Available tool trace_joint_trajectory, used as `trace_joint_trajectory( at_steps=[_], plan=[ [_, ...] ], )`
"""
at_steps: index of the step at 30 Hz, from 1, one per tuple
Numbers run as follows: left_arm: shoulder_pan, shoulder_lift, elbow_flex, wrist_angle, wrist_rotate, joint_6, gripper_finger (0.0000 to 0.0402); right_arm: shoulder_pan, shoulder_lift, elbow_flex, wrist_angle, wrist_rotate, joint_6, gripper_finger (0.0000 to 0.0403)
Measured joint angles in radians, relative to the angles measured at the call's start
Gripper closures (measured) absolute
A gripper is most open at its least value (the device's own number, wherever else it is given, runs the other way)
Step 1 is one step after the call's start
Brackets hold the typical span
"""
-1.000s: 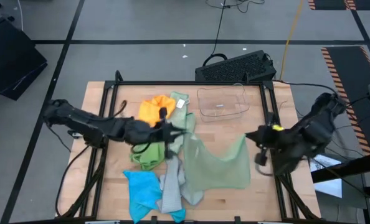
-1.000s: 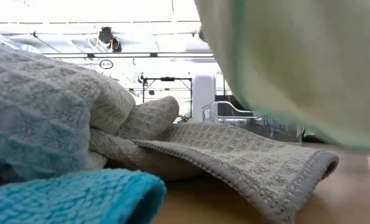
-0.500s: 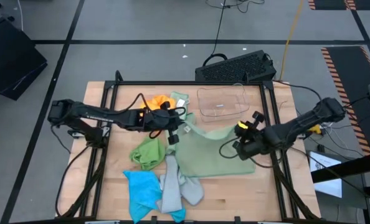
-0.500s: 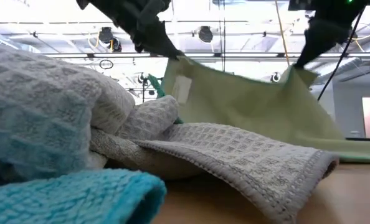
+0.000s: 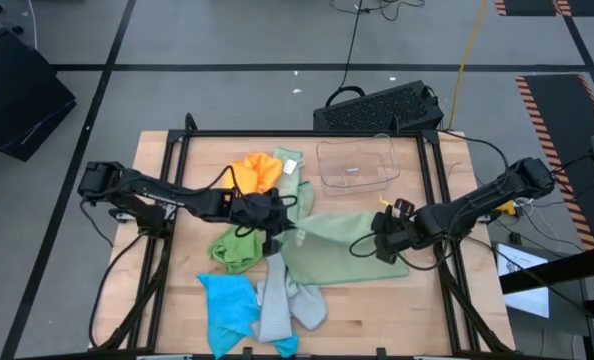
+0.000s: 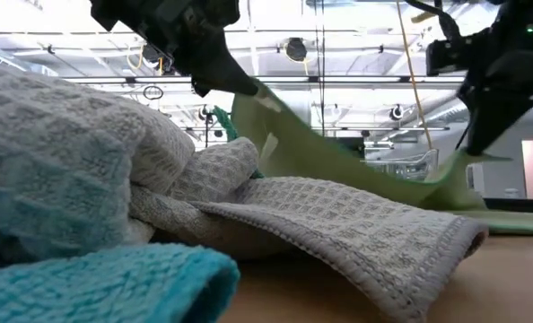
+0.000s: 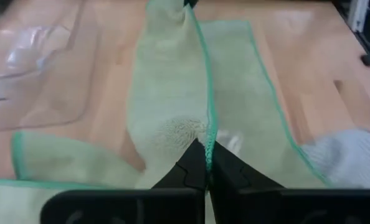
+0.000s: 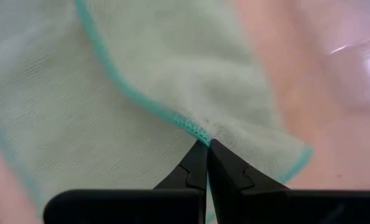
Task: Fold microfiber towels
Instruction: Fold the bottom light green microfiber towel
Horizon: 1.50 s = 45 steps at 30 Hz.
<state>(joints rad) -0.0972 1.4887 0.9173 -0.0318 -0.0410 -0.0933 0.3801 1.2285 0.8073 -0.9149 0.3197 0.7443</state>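
Note:
A pale green towel (image 5: 342,250) with a teal hem lies partly on the wooden table (image 5: 427,310), and both grippers hold its upper edge. My left gripper (image 5: 280,230) is shut on its left end. My right gripper (image 5: 387,240) is shut on its right end. In the low view the towel (image 6: 338,161) sags between the two holds. An orange towel (image 5: 252,172), a bright green one (image 5: 235,247), a blue one (image 5: 227,305) and a grey one (image 5: 282,305) lie in a loose heap on the left half of the table. My left gripper pinches the pale green towel's teal-hemmed edge (image 7: 205,134) between its two fingers, coming slanting down from the table's left. That end is raised (image 6: 249,94); the cloth slopes down from it, slack. My right gripper pinches the hemmed edge (image 8: 194,127) near a corner, its fingers pointing steeply down. That end is held just above the table (image 6: 459,166), and the cloth beyond it lies on the wood.
A clear plastic bin (image 5: 355,163) stands at the far side of the table, with a black case (image 5: 382,105) behind it. Bare wood shows at the near right. Black frame rails (image 5: 447,290) run along the table's sides.
Both grippers have come down with the pale green towel, staying shut on it. The towel hung high and spread out between them. Its lower part now lies on the table, and its upper edge sags between the holds. My right gripper has also drawn toward the table's middle.

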Motion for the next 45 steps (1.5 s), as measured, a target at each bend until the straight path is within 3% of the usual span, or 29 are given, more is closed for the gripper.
trace_joint_trajectory(
  at_steps=[8, 17, 39, 45],
  plan=[
    [-0.068, 0.017, -0.001, 0.007, 0.0, -0.047, 0.0394, 0.003, 0.0, -0.043, 0.052, -0.194, 0.046, 0.0403],
    [-0.113, 0.054, 0.001, 0.064, -0.004, -0.078, 0.0393, 0.041, 0.0, -0.048, 0.056, -0.321, 0.11, 0.0399],
    [-0.147, 0.175, 0.002, 0.153, 0.004, -0.136, 0.0397, 0.1, 0.005, -0.094, 0.087, -0.351, 0.134, 0.0394],
    [-0.144, 0.179, 0.001, 0.136, 0.007, -0.152, 0.0385, 0.101, 0.005, -0.115, 0.138, -0.379, 0.159, 0.0356]
  ],
)
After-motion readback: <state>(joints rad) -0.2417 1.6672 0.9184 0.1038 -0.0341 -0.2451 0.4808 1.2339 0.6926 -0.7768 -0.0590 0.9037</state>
